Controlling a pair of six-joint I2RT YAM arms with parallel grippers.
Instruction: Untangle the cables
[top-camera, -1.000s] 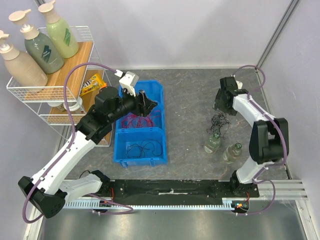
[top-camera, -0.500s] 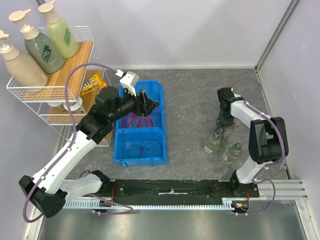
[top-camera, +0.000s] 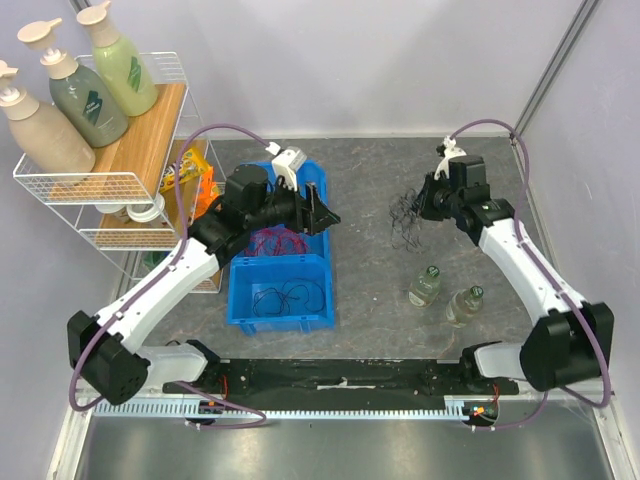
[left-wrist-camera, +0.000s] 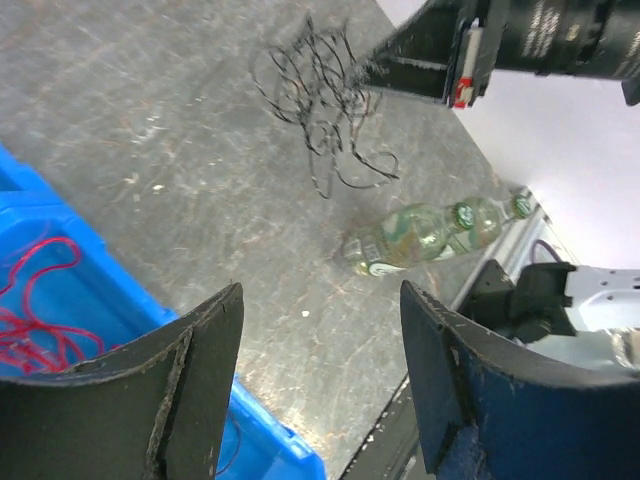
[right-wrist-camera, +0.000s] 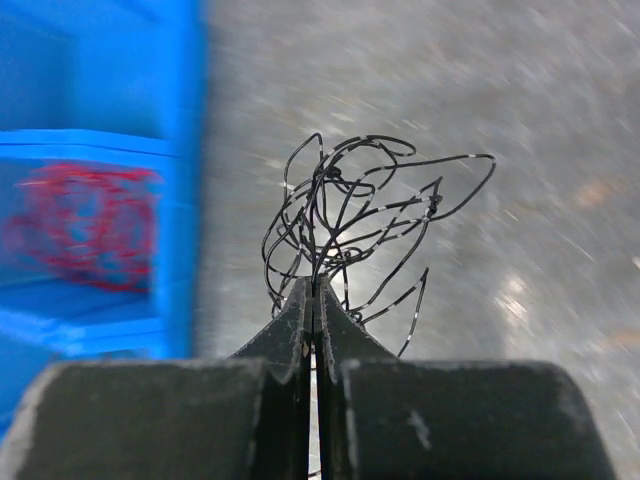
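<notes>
A tangle of black cables hangs above the grey table, right of the blue bin. My right gripper is shut on it; in the right wrist view the jaws pinch strands at the base of the black tangle. Red cables lie in the bin's far compartment, and a loose black strand in the near one. My left gripper hovers open at the bin's right edge, holding nothing. In its wrist view the left gripper faces the black tangle.
Two small glass bottles stand on the table near the right arm. A white wire rack with lotion bottles and snack packs stands at the far left. The booth walls close in the back and the right side.
My right gripper has shut on the black tangle and carried it up and toward the back left, away from the bottles. The left arm has swung right, past the bin's edge.
</notes>
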